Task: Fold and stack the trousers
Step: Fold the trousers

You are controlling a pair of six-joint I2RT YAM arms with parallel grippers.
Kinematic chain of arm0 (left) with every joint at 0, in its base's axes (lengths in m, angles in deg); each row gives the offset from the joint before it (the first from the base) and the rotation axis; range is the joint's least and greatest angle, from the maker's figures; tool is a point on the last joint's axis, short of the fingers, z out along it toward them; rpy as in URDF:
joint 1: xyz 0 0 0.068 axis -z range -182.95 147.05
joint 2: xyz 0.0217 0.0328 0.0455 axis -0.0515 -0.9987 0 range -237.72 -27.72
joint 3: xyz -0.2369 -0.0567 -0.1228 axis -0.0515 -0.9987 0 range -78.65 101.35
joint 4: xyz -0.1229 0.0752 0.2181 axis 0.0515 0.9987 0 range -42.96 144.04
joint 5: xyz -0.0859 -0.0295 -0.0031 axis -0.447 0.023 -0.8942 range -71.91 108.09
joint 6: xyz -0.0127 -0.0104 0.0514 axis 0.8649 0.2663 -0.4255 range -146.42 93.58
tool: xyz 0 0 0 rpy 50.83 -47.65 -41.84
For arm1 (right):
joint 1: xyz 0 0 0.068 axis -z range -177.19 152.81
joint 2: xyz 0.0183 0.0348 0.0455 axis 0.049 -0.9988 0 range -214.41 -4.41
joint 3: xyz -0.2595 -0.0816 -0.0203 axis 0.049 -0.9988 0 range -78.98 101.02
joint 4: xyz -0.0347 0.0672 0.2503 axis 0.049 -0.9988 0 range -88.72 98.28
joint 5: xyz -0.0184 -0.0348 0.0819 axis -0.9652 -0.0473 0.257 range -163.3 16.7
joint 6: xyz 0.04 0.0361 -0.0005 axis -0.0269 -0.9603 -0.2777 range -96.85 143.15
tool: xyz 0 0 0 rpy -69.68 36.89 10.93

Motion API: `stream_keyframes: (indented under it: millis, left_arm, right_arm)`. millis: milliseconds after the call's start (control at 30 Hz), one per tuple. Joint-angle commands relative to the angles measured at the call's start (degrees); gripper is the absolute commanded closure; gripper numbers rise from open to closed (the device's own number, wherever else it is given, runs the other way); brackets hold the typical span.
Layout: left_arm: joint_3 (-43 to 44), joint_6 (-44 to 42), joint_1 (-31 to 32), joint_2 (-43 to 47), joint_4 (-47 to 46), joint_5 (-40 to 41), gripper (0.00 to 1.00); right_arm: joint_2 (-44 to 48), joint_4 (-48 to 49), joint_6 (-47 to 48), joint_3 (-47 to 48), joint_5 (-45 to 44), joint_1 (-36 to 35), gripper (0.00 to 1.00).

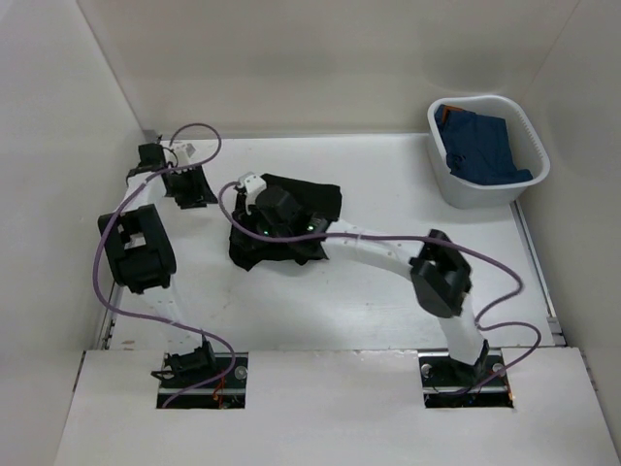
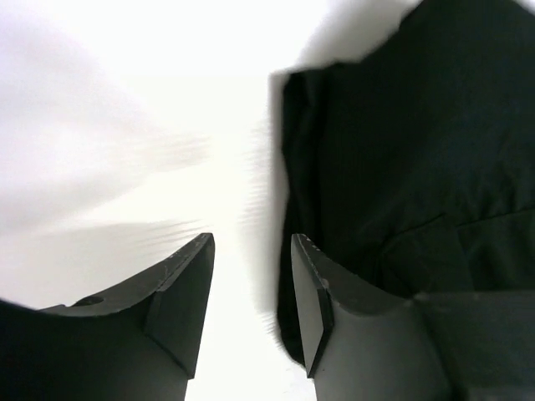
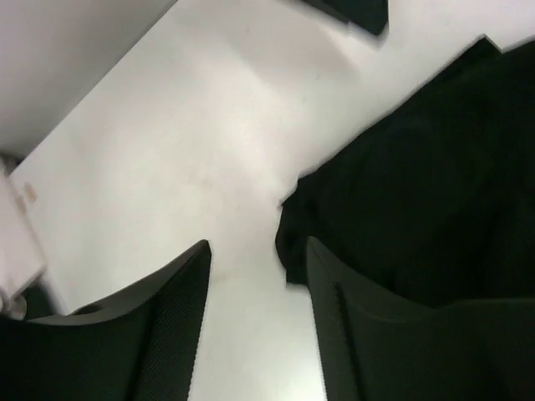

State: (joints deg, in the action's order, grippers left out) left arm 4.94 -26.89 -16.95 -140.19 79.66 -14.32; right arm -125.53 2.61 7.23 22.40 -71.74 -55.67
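The black trousers [image 1: 309,202] lie crumpled in a heap on the white table, mid-left. My right gripper [image 1: 256,208] hangs over their left part. In the right wrist view it [image 3: 257,251] is open and empty, with bare table between the fingers and the trousers' edge [image 3: 401,209] by the right finger. My left gripper [image 1: 192,192] is left of the heap, apart from it. In the left wrist view it [image 2: 251,251] is open and empty, with the trousers [image 2: 401,150] beside its right finger.
A white basket [image 1: 532,146] at the back right holds a blue garment [image 1: 480,148]. White walls close in the table on the left, back and right. Purple cables loop beside both arms.
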Motion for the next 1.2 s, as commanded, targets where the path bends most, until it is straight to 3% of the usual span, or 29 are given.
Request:
stream_keyframes:
  millis: [0, 100, 233, 400, 633, 900, 1167]
  left_arm:
    - [5.17, -2.34, -1.08, 10.76, 0.42, 1.64, 0.58]
    - [5.18, -3.75, 2.34, 16.47, 1.48, 1.29, 0.55]
    - [0.19, -4.01, 11.82, 20.35, 0.87, -1.78, 0.53]
    - [-10.80, -7.61, 21.41, 16.50, -2.03, 1.36, 0.55]
    - [-21.35, -12.45, 24.76, 13.50, -3.26, 12.62, 0.56]
    - [-25.49, -13.06, 26.35, 13.50, -6.08, 12.28, 0.56]
    - [-28.56, -13.94, 30.29, 20.08, -0.54, 3.58, 0.54]
  right_arm:
    - [16.93, 11.11, -1.20, -10.37, -3.72, -0.63, 0.54]
    - [25.47, 11.04, -7.25, -22.42, -14.71, 3.14, 0.80]
    - [27.52, 5.42, -20.09, -31.41, -17.39, 9.99, 0.93]
    - [19.54, 5.76, -23.98, -32.92, -12.47, 12.12, 0.95]
    - [16.18, 2.60, -30.91, -38.09, -9.30, 12.03, 0.96]
    - [15.38, 0.84, -32.59, -40.47, -9.47, 13.96, 0.96]
    - [24.78, 0.66, -31.54, -50.74, -10.18, 17.30, 0.96]
